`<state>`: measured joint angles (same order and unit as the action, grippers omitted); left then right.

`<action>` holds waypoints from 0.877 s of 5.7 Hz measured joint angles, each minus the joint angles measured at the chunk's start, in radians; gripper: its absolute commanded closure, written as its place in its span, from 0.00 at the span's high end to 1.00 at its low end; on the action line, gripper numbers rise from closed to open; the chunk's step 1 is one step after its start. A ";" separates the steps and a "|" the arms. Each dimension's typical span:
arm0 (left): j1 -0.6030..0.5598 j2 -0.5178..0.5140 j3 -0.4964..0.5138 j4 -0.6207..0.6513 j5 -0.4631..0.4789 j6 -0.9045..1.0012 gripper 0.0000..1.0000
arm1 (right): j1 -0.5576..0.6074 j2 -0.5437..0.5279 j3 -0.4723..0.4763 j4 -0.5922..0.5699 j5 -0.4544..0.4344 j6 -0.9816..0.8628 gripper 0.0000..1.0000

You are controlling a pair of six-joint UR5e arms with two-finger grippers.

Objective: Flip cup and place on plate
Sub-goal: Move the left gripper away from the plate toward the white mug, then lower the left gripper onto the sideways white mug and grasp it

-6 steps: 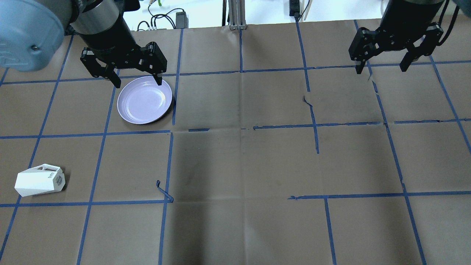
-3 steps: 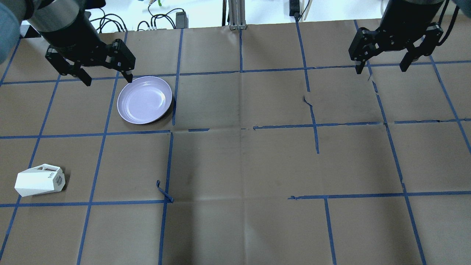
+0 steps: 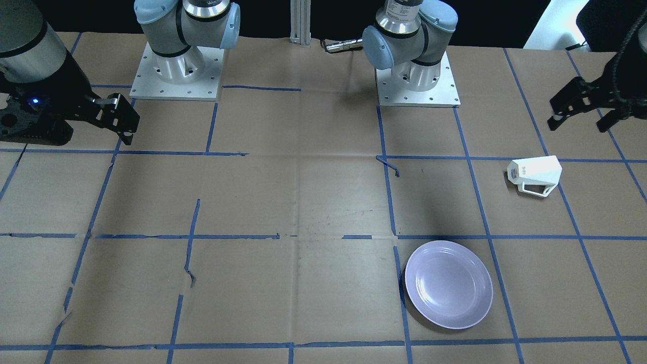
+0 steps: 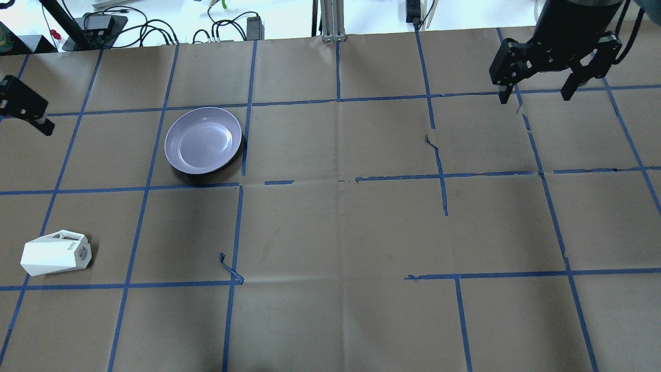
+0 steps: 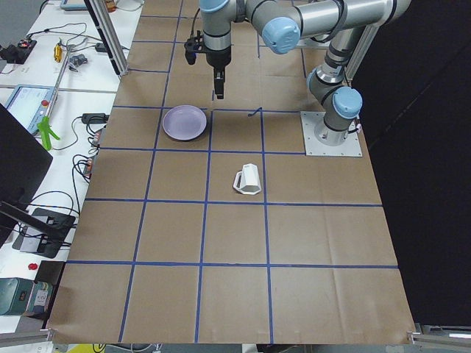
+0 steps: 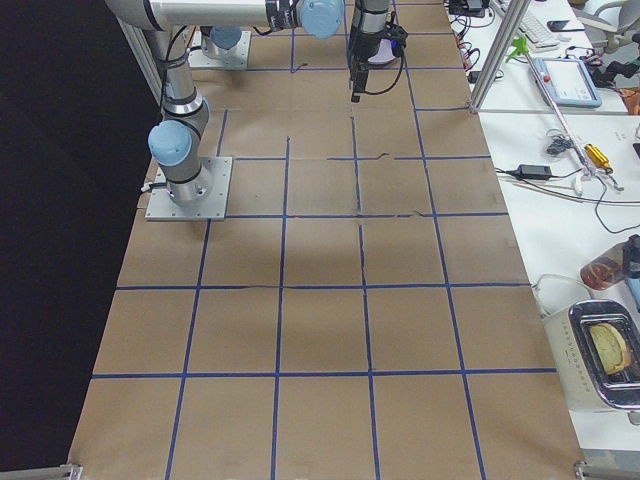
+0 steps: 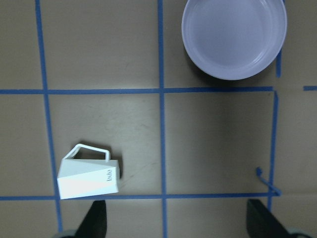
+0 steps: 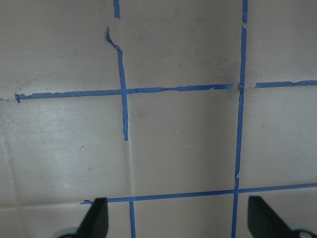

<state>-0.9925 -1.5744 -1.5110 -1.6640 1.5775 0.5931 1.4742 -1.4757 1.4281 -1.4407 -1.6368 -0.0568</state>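
Beyond the lavender plate, my left claw has swung outward, jaws spread and empty. It seems nearer the white faceted cup, which lies sideways on the tabletop. Pickup approach, likely.

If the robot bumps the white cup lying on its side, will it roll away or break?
It probably won't roll far: the cup lies on a flat facet, and its handle sticks out sideways. It looks stiff and smooth like ceramic, so it is likely slippery to pinch and might chip if dropped.
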 measured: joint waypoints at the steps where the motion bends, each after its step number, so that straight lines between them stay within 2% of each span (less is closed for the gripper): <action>1: 0.153 -0.015 0.001 0.001 0.000 0.178 0.98 | 0.000 0.000 0.000 0.000 0.000 0.000 1.00; 2: 0.280 -0.040 0.004 0.006 -0.002 0.352 0.98 | 0.000 0.000 0.000 0.000 0.000 0.000 1.00; 3: 0.352 -0.062 0.005 0.008 -0.007 0.456 0.98 | 0.000 0.000 0.000 0.000 0.000 0.000 1.00; 5: 0.421 -0.117 0.001 -0.025 -0.066 0.535 0.98 | 0.000 0.000 0.000 -0.001 0.000 0.000 1.00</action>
<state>-0.5720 -1.6911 -1.5102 -1.6892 1.5112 1.1284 1.4742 -1.4757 1.4281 -1.4416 -1.6367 -0.0568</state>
